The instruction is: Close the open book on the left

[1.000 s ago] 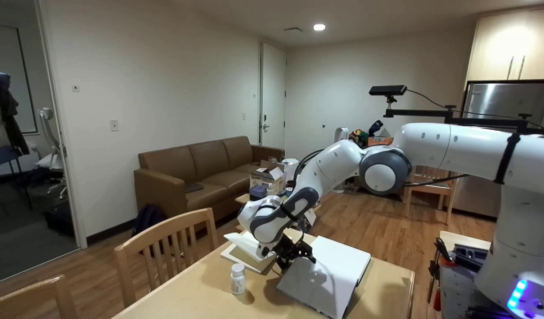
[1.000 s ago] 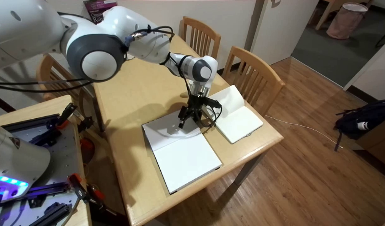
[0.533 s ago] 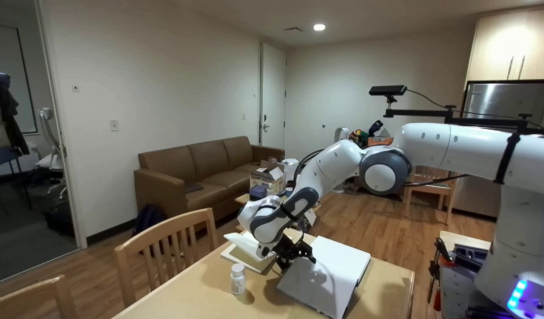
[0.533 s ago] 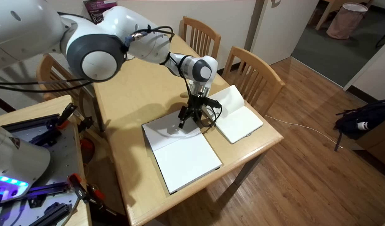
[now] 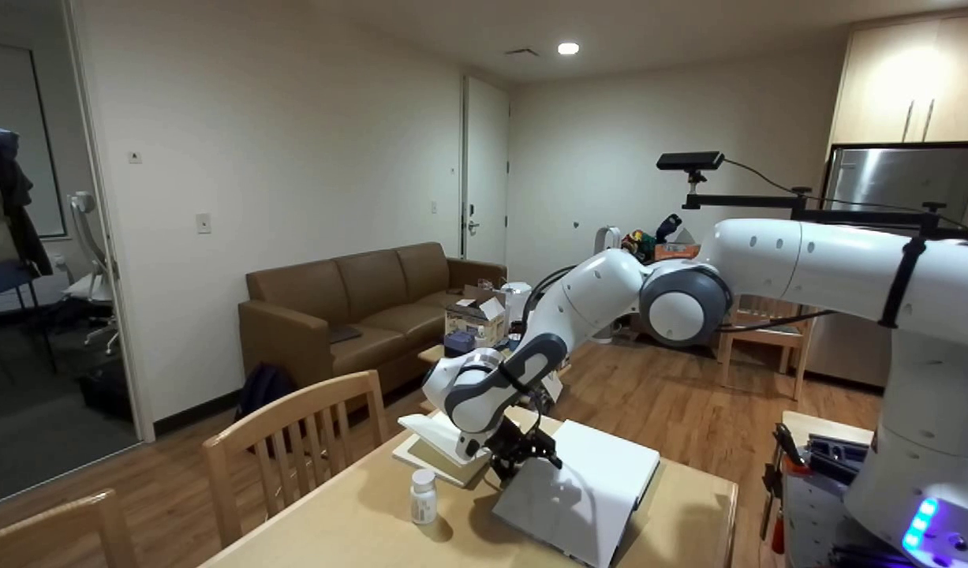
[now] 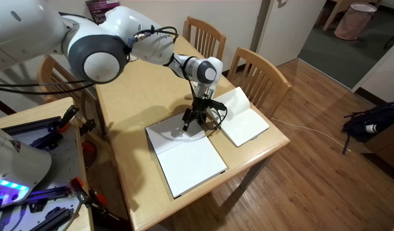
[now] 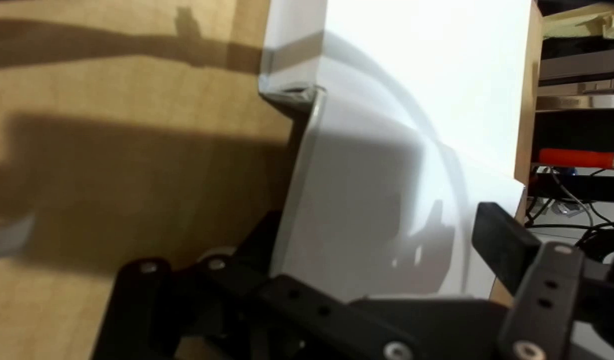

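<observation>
Two open books lie on the table. The larger white book (image 5: 602, 454) shows in both exterior views (image 6: 190, 166) and fills much of the wrist view (image 7: 417, 65). Its half nearest my gripper slopes up off the table. My gripper (image 5: 531, 467) is open at the raised edge of that half, and also shows in an exterior view (image 6: 193, 122). In the wrist view the jaws [stand] wide apart, with one finger (image 7: 507, 245) above the sloping half and the other partly hidden behind its edge. The smaller open notebook (image 6: 245, 125) lies beside the gripper, partly hidden by the arm.
A white bottle (image 5: 423, 497) stands on the wooden table (image 5: 349, 525) near the smaller notebook. Chairs (image 6: 261, 77) stand along the table's side. The robot's base stands on a separate bench (image 6: 65, 154) holding clamps.
</observation>
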`<state>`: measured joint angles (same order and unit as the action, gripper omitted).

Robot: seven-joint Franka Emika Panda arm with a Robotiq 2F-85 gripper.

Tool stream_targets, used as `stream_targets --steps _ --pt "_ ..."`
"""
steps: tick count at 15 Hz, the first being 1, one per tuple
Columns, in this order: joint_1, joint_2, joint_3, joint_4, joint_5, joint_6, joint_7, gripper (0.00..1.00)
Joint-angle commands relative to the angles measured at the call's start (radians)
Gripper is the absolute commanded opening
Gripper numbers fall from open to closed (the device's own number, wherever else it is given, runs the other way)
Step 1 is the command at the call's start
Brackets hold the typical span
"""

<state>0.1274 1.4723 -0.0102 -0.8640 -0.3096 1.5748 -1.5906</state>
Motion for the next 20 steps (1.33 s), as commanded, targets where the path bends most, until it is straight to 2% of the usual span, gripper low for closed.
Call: stream_targets --steps 1,7,8,9,14,17,19,20 --pt "-0.003 0.000 0.006 0.003 -0.006 -0.003 0.002 1.00" --pt "-0.003 0.000 0.006 0.003 -0.006 -0.003 0.002 1.00" --pt "-0.003 0.000 0.006 0.003 -0.006 -0.003 0.002 0.75" --pt "-0.001 0.000 0.002 0.003 -0.010 -0.001 0.007 0.74" --pt "-0.001 0.000 -0.001 0.004 -0.011 0.003 0.013 0.41" --pt "-0.021 0.000 0.026 0.013 0.011 0.006 -0.032 0.20" --pt "-0.033 -0.002 0.044 0.016 0.022 0.008 -0.063 0.10" --pt "-0.039 -0.016 0.049 -0.004 0.030 0.018 -0.081 0.10"
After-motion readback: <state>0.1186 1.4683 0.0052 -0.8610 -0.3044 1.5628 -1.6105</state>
